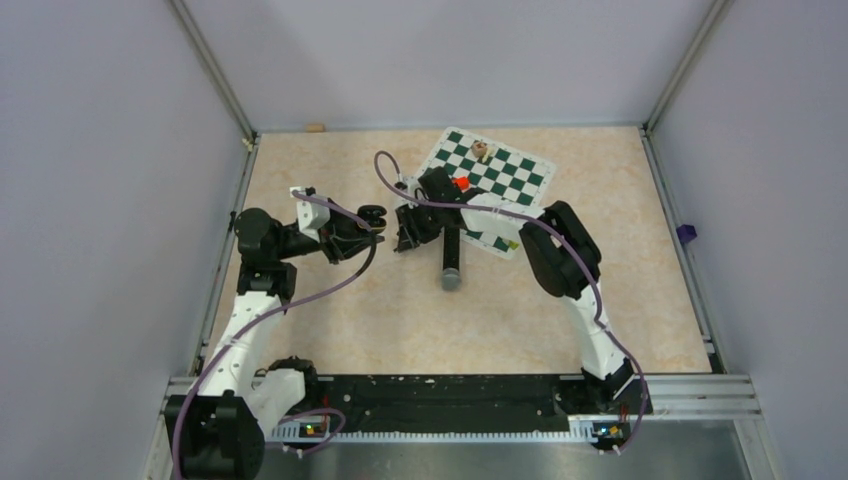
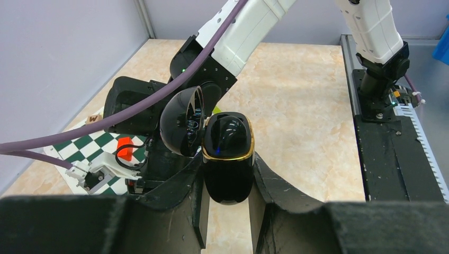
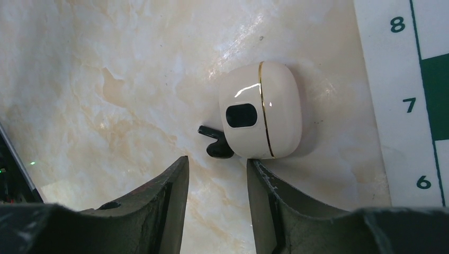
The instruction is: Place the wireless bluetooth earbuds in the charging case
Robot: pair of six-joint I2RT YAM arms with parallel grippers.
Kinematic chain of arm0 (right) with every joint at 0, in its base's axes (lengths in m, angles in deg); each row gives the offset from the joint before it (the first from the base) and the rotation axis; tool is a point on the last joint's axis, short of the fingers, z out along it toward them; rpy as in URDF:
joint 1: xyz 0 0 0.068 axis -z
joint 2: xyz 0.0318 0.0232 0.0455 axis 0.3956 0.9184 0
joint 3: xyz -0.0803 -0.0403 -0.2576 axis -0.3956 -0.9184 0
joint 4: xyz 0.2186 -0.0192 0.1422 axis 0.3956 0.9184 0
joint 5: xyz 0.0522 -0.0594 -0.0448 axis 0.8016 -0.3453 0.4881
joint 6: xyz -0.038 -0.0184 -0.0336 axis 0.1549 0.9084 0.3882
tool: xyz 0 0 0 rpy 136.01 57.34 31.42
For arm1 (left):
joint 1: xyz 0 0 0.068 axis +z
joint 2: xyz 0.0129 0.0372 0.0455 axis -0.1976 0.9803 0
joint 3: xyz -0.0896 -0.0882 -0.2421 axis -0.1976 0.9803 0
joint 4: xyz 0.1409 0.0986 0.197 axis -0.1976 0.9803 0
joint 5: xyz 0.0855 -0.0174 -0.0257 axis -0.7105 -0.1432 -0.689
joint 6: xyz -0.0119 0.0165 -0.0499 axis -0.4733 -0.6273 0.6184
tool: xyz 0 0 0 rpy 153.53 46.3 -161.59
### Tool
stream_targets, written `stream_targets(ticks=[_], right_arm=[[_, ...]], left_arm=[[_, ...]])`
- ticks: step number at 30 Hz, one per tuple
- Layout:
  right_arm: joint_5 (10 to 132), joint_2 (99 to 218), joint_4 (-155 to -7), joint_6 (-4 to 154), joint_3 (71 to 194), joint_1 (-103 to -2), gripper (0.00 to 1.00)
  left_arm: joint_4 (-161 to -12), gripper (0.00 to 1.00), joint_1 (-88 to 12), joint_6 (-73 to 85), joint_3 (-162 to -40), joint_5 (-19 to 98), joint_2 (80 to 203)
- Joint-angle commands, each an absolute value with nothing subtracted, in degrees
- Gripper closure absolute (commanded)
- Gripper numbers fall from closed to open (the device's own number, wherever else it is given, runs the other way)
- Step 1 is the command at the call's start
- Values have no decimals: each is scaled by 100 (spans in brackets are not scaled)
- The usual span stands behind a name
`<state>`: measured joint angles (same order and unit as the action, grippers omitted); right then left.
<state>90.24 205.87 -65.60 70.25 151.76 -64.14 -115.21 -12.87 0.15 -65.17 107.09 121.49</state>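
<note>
One risk: parted right claw (image 3: 216, 168) could bump white case (image 3: 262, 111) beside black earbud (image 3: 217, 144); left claw (image 2: 227, 177) grips black case (image 2: 227, 140).

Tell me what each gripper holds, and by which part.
The left gripper clamps the open black case by the sides of its lower half. The right gripper holds nothing; open near a black earbud.

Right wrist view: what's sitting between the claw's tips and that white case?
A small black earbud lies there on the table, against the white case, as the right wrist view shows; the right claw is open.
</note>
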Motion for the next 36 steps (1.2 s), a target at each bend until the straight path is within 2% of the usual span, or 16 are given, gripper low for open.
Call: stream_targets(ticks=[1, 9, 18, 22, 25, 32, 36], right_arm=[[8761, 20680, -6545, 7157, 15334, -6569, 56], [8610, 20779, -6511, 7216, 15360, -6693, 60], [8393, 20860, -6437, 7316, 15439, -6725, 73], [8362, 20873, -6448, 7437, 15488, -6725, 91], [8423, 20788, -6550, 7609, 15485, -6725, 100], [8440, 20313, -6686, 7882, 15383, -6725, 99], [8967, 20374, -6344, 7892, 15796, -6725, 76]], left_arm=[[-11738, 100, -1308, -5, -6511, 10755, 12073], [-11743, 100, -1311, 9, -6504, 10776, 12056], [-11765, 100, -1313, 36, -6502, 10794, 12052], [-11777, 100, -1320, 41, -6495, 10797, 12064], [-11779, 100, -1325, 27, -6481, 10791, 12072], [-11777, 100, -1348, 15, -6487, 10794, 12099], [-11783, 100, -1302, 140, -6673, 10811, 12063]])
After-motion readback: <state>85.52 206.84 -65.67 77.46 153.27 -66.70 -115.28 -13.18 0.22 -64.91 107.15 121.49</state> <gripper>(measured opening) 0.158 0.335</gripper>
